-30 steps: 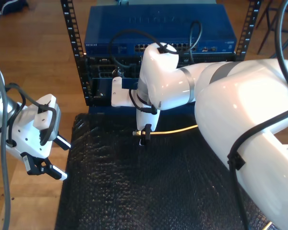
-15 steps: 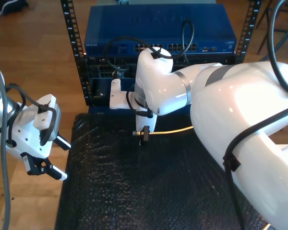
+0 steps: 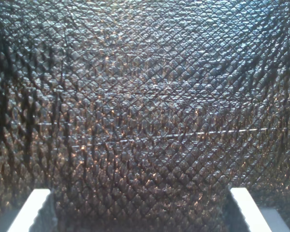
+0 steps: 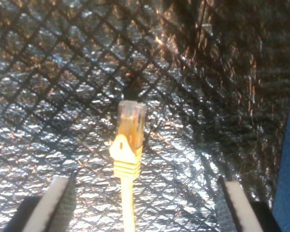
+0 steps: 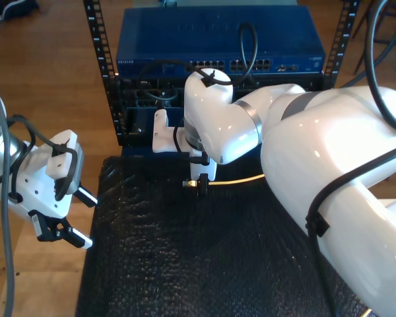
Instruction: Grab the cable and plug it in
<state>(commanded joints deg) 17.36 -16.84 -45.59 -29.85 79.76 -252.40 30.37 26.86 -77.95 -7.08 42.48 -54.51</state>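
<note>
Second wrist view: 1 cable [image 4: 127, 159], 1 plug [image 4: 131, 118].

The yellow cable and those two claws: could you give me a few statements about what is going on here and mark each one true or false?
1. The cable lies between the fingers of my second gripper, plug pointing away from it. True.
2. My first gripper holds the cable. False: it is open over the black mat, at the exterior view's left, away from the cable.
3. The cable's plug is already in the blue switch. False: it is over the mat, short of the rack.
4. The mat has a diamond texture. True.
</note>
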